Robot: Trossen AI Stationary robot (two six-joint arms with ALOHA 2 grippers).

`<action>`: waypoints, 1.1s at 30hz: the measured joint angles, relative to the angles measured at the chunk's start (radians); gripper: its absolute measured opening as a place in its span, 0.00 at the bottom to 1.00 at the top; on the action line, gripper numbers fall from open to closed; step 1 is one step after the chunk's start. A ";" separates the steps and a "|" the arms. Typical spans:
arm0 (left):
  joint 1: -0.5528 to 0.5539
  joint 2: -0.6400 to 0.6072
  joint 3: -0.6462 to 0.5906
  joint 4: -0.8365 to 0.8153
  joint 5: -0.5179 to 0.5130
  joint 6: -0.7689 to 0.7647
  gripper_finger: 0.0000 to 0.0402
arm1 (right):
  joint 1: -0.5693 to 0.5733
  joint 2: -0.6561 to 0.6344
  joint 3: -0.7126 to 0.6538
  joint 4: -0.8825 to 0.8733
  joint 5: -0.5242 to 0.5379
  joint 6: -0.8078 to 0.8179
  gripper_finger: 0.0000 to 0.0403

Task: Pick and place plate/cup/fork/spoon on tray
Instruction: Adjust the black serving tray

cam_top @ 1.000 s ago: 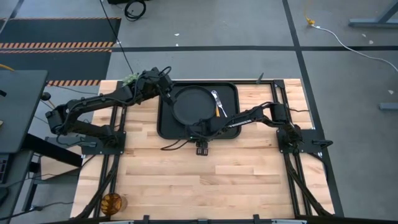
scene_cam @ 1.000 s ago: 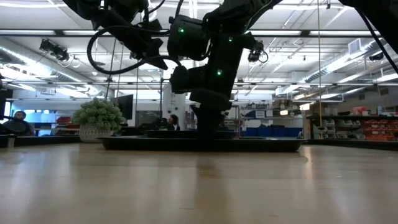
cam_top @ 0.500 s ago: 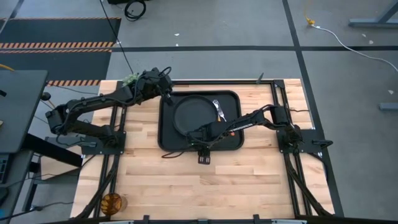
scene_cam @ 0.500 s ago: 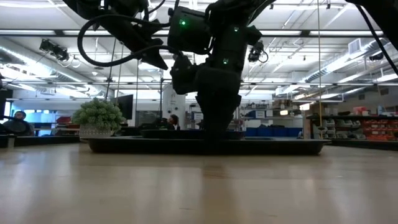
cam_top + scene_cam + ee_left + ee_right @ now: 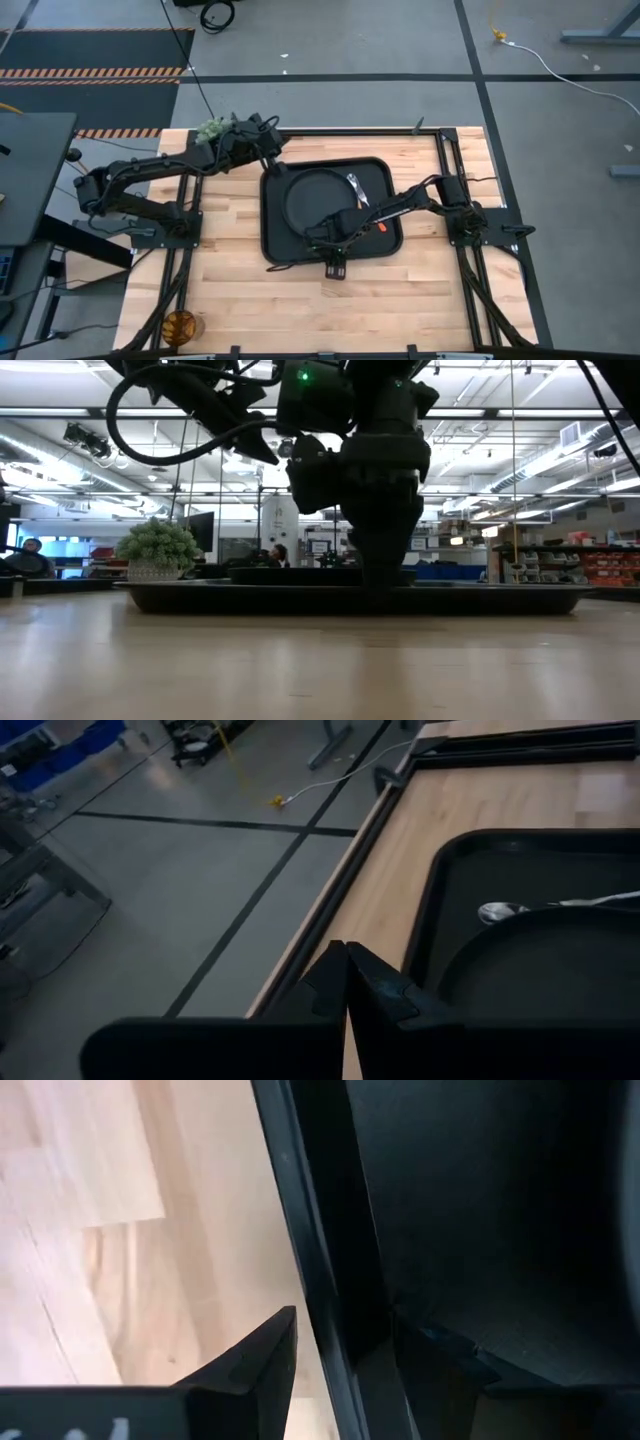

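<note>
The right gripper [image 5: 335, 1365] clamps the tray's [image 5: 275, 240] near rim, 1 finger [image 5: 255, 1360] outside and 1 inside. The left gripper [image 5: 347, 985], fingers pressed together, hovers at its far-left corner. The tray holds the plate [image 5: 315, 198], fork [image 5: 357, 189] and spoon [image 5: 500, 910]. The cup [image 5: 181, 325] stands well apart.

A pale wooden surface [image 5: 300, 310] carries a large black tray [image 5: 275, 235] near its far middle. A green plant ball [image 5: 211, 129] sits at the far left corner. An amber cup [image 5: 181, 325] stands at the near left corner.

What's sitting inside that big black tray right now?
The tray holds a round black plate and silver cutlery beside it; the right arm covers part of the plate and tray floor.
</note>
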 joint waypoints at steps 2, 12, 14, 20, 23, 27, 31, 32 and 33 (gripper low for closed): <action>-0.018 0.000 0.000 0.001 0.000 0.000 0.03 | 0.015 0.000 0.000 0.012 0.004 0.034 0.42; -0.096 0.000 0.000 -0.053 0.000 -0.001 0.03 | 0.086 0.001 -0.002 0.177 0.000 0.195 0.42; -0.111 0.000 0.000 -0.079 0.000 -0.008 0.03 | 0.099 0.001 -0.002 0.230 0.000 0.215 0.42; -0.187 0.000 0.000 -0.172 0.000 -0.062 0.03 | 0.136 0.002 0.014 0.270 -0.016 0.217 0.42; -0.246 -0.005 0.000 -0.215 0.000 -0.104 0.03 | 0.151 0.002 0.042 0.221 -0.017 0.190 0.42; -0.337 -0.022 0.001 -0.262 -0.034 -0.157 0.03 | 0.177 -0.008 0.076 0.136 0.027 0.103 0.42; -0.410 -0.054 0.002 -0.346 -0.141 -0.202 0.03 | 0.200 -0.058 0.068 0.095 0.132 -0.049 0.42; -0.420 -0.058 0.002 -0.378 -0.178 -0.221 0.03 | 0.200 -0.073 0.061 0.092 0.147 -0.074 0.42; -0.424 -0.060 0.001 -0.403 -0.213 -0.240 0.03 | 0.197 -0.090 0.050 0.096 0.155 -0.097 0.42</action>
